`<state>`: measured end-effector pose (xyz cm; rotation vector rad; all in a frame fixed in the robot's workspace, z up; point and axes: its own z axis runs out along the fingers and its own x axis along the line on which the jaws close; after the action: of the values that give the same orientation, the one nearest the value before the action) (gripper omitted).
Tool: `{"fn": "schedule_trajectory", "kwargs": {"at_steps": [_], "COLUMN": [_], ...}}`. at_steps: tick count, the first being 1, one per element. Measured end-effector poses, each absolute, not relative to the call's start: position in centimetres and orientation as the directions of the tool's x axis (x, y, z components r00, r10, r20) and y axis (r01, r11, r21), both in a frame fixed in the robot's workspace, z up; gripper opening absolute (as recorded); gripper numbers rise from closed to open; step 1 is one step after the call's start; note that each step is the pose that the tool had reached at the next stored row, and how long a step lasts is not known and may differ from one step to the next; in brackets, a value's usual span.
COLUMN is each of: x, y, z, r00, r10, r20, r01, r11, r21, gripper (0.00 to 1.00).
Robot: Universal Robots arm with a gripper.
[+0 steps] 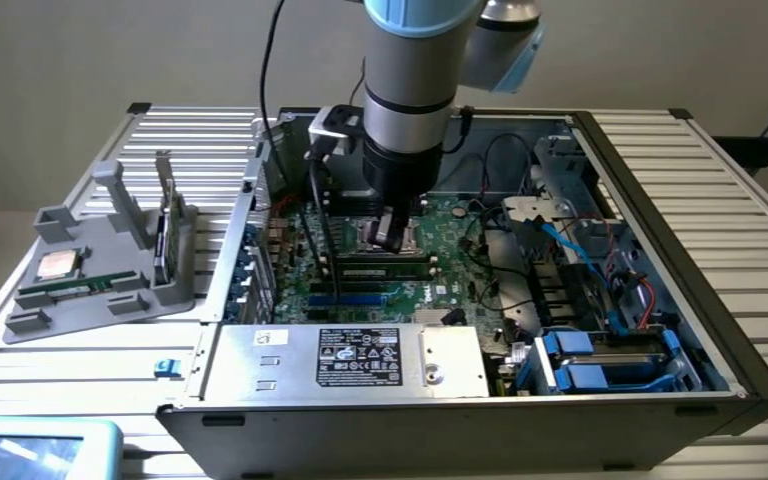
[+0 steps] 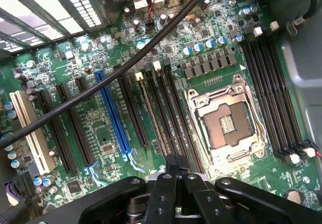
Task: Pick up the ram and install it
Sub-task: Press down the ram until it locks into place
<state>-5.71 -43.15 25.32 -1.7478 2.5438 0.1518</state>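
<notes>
1. The ram (image 1: pixel 381 266) lies in the middle of the exterior view, a green stick seated lengthwise along a memory slot on the motherboard (image 2: pixel 100 118), just below the arm's tip.
2. Judging by that, the pick-up is done and the stick is at its slot; whether it is fully pressed home cannot be told.
3. The gripper (image 1: pixel 387 238) stands over the stick with its jaws closed together; at the bottom centre of the wrist view its fingers (image 2: pixel 171 181) meet at the slot's end. They do not pinch the stick; whether they press it is unclear.
4. The empty processor socket (image 2: pixel 226 123) sits just beside, inside the open computer case (image 1: pixel 651 190).
</notes>
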Motion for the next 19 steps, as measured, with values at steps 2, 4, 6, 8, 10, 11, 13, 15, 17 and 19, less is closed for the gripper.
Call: {"fn": "schedule_trajectory", "kwargs": {"at_steps": [2,4,6,8,10,11,13,15,17,19], "x": [-5.70,-5.71,-5.70,-5.71,-5.70,-5.70,-5.71,-5.70,-5.71,-5.70], "y": [-43.15,-43.15,-43.15,-43.15,-43.15,-43.15,-43.15,-43.15,-43.15,-43.15], "z": [25.32,25.31,25.31,25.32,25.32,25.32,25.32,25.32,25.32,25.32], "r00": [-0.377,-0.394,-0.410,-0.428,-0.446,-0.455,-0.473,-0.491,-0.509,-0.526], "r10": [-0.921,-0.914,-0.908,-0.900,-0.891,-0.887,-0.878,-0.868,-0.858,-0.847], "r20": [-0.095,-0.092,-0.088,-0.085,-0.083,-0.082,-0.079,-0.076,-0.074,-0.073], "r01": [-0.926,-0.919,-0.912,-0.904,-0.895,-0.890,-0.881,-0.871,-0.861,-0.850], "r11": [0.374,0.391,0.407,0.425,0.442,0.452,0.470,0.488,0.506,0.524], "r21": [0.051,0.052,0.053,0.053,0.054,0.054,0.053,0.053,0.053,0.052], "gripper": [0.09,0.09,0.09,0.09,0.09,0.09,0.09,0.09,0.09,0.09]}}
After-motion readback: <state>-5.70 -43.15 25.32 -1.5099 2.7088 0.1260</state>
